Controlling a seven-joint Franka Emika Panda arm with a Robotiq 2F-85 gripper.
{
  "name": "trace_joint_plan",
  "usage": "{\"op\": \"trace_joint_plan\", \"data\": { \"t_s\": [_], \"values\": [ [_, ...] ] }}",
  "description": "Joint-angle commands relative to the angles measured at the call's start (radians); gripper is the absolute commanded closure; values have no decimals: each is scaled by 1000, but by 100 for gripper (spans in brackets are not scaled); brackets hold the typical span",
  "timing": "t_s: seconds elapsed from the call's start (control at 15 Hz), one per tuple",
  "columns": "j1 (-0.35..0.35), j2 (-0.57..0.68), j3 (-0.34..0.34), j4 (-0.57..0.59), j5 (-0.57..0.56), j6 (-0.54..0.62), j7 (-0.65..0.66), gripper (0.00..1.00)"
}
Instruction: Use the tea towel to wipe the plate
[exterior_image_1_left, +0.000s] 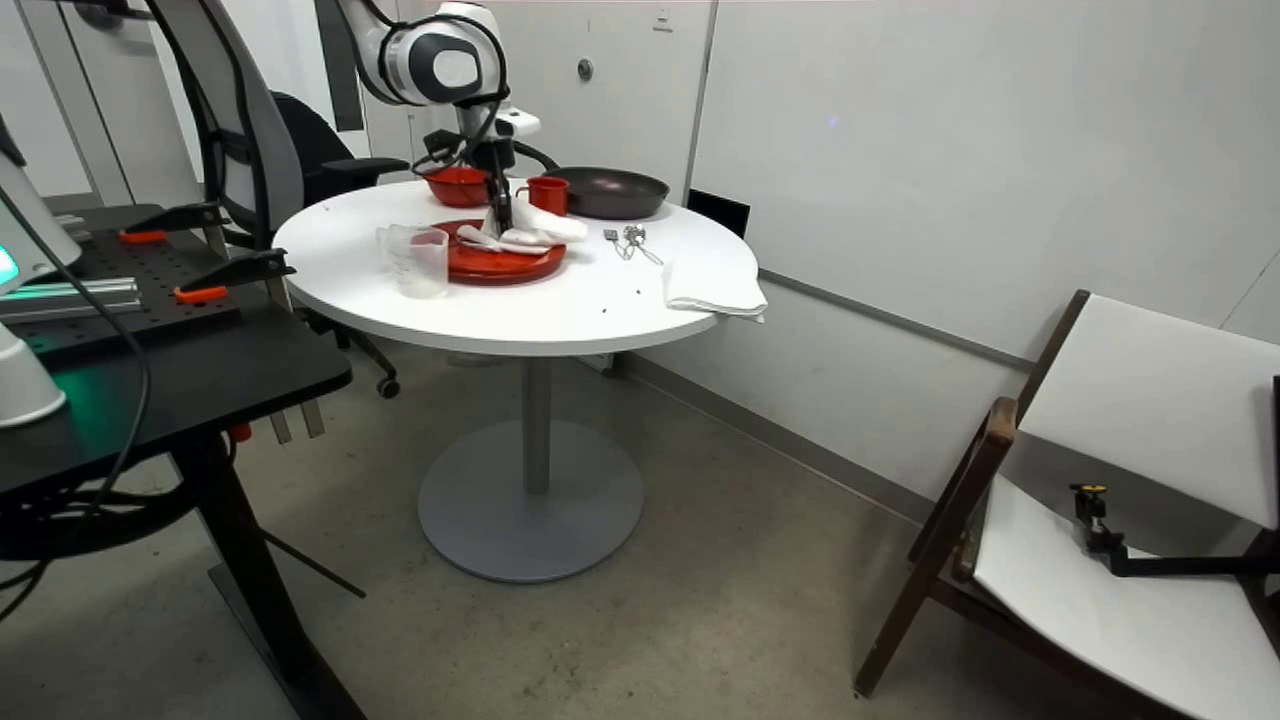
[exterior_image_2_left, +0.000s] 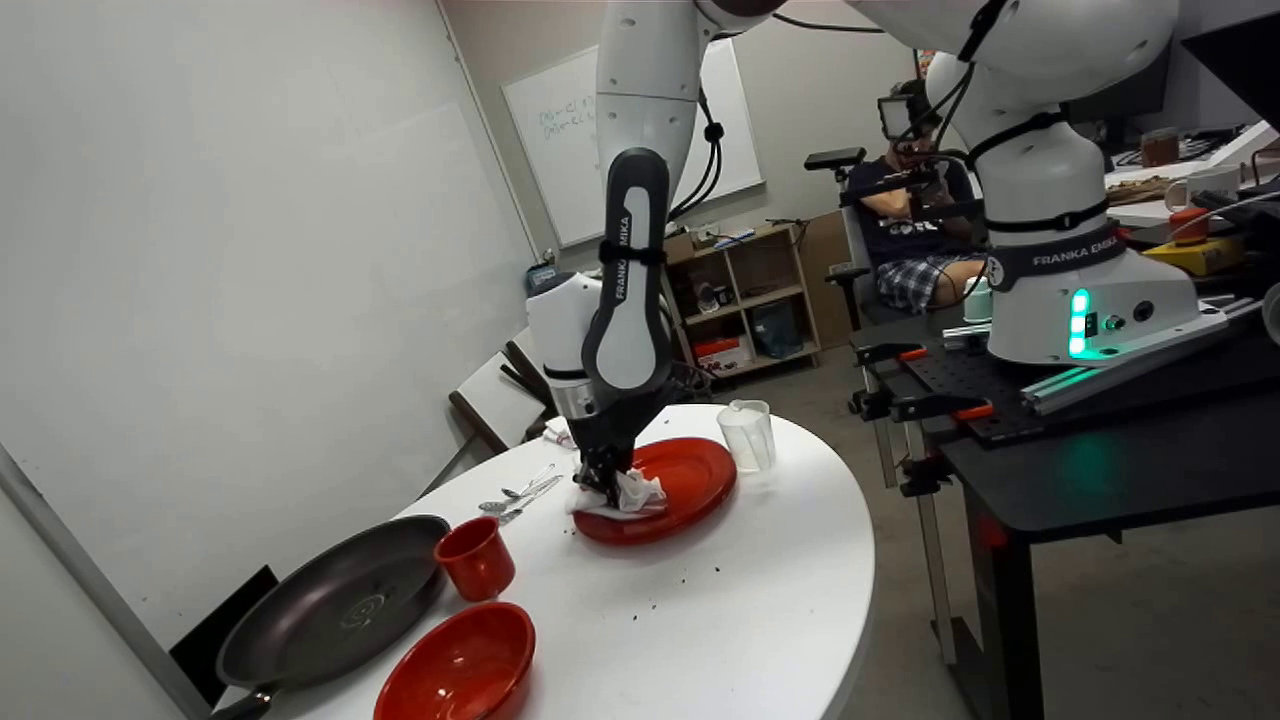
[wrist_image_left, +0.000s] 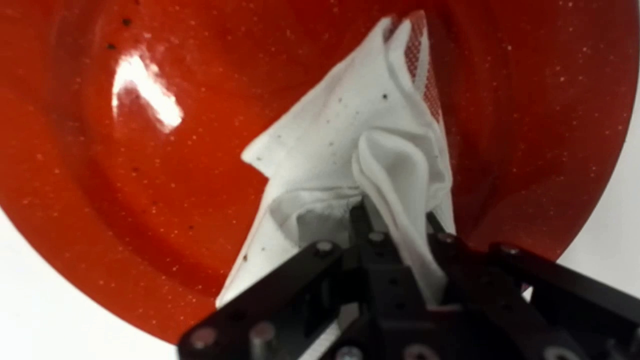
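The round white bench (exterior_image_2_left: 760, 610) spreads out beneath the jaws. The black frying pan (exterior_image_2_left: 320, 600) sits on it, well apart from the jaws. The red plate (wrist_image_left: 165, 165) lies directly below the jaws, its speckled surface showing on either side of them in the wrist view. The tea towel (wrist_image_left: 320, 145) is on the plate, right under the jaws, rumpled, with a red patterned strip along one edge. The jaws are clenched on it, a fold of the fabric caught in their grip. Another white cloth (exterior_image_1_left: 712, 290), folded, lies at the bench's edge, well apart from the jaws. The red bowl (exterior_image_2_left: 460, 665) stands well off from the jaws, near the pan. A translucent container (exterior_image_2_left: 748, 435) stands closer to the jaws, just beside the plate's rim. The red mug (exterior_image_2_left: 478, 560) is between the jaws and the pan. Metal utensils (exterior_image_2_left: 494, 507) lie near the jaws, past the plate's rim. Dark specks (wrist_image_left: 126, 22) dot the plate, the tea towel and the bench below the jaws.
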Motion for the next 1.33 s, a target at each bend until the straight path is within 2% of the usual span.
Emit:
{"op": "trace_joint_plan", "data": {
  "t_s": [0.0, 0.27, 1.27],
  "values": [
    [20, 18, -28, -25, 21, -6, 19, 95],
    [24, 19, -14, -23, 21, -8, 14, 95],
    [31, -106, 20, -88, 12, -90, -4, 97]
  ]
}}
